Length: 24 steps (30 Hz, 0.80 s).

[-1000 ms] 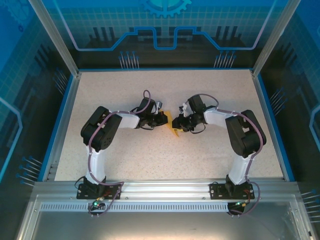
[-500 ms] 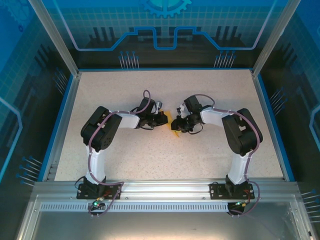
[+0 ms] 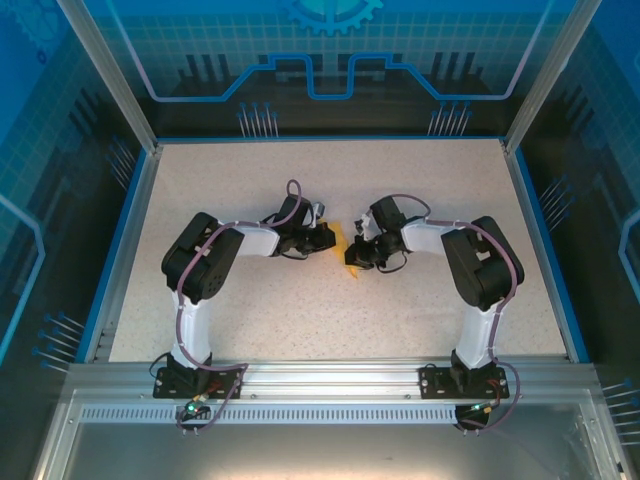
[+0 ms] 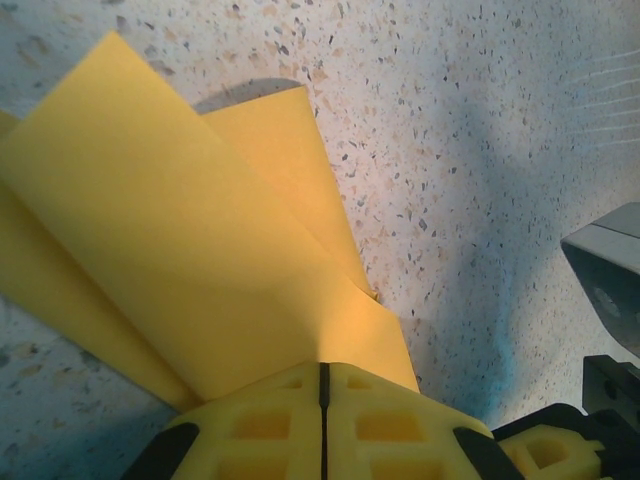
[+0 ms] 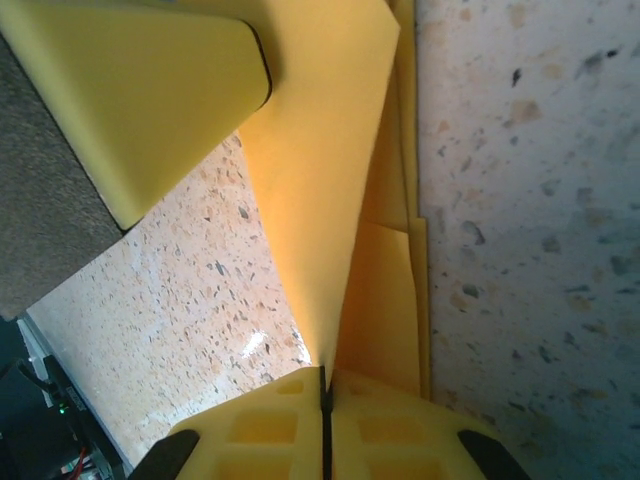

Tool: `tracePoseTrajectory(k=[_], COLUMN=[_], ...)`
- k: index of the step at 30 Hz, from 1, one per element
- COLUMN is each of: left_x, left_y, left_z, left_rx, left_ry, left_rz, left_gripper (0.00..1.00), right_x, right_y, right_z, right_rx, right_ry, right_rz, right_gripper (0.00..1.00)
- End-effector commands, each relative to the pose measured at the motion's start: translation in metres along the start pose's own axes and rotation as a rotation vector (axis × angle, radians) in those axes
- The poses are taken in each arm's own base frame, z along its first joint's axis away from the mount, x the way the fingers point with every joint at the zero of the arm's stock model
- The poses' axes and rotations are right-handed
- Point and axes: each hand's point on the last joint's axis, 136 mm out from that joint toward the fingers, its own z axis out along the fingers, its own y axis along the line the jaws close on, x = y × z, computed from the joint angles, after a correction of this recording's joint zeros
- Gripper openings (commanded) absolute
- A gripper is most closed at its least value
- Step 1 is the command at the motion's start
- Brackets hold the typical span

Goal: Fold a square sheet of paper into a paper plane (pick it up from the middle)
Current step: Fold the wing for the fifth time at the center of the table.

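Yellow foam pads (image 4: pixel 260 425) of the left gripper (image 4: pixel 322 368) are pressed together, pinching the near edge of the paper sheet (image 4: pixel 180 250). The orange-yellow creased layers fan up and left over the speckled table (image 4: pixel 480 150). In the right wrist view, the right gripper (image 5: pixel 322 375) is also clamped shut, on a raised flap of the same paper. More layers lie flat just to the right of the flap, and beyond the flap, at upper left, a left gripper pad sits at the paper's far end. From the top view, both arms bend inward with the grippers nearly meeting mid-table. The paper is held between them, one corner poking toward the near side.
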Motion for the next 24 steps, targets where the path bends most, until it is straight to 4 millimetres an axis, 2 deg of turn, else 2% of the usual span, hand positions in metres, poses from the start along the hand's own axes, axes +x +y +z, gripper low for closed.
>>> tracePoseTrajectory(k=[1,10,17,24], left_x=[0.004,-0.008,-0.007,0.001], left_y=[0.016,-0.005,-0.028,-0.034], left_z=[0.006,-0.003,-0.014,-0.018], left_rx=[-0.074,-0.018,0.094,0.173], left_ry=[0.014,-0.014,-0.034,-0.053], left_rz=[-0.001,0.029,0.049,0.046], left_gripper=[0.09,0.14,0.2,0.25], right_x=[0.016,0.011,0.004,-0.002], right_y=[-0.014,-0.021,-0.004,0.002], right_z=[0.003,0.005,0.002,0.003], right_rx=[-0.011,-0.133,-0.243,-0.291], right_ry=[0.058,0.064,0.063,0.06], right_rz=[0.082,0.19,0.207,0.234], right_gripper=[0.07,0.01,0.0,0.0])
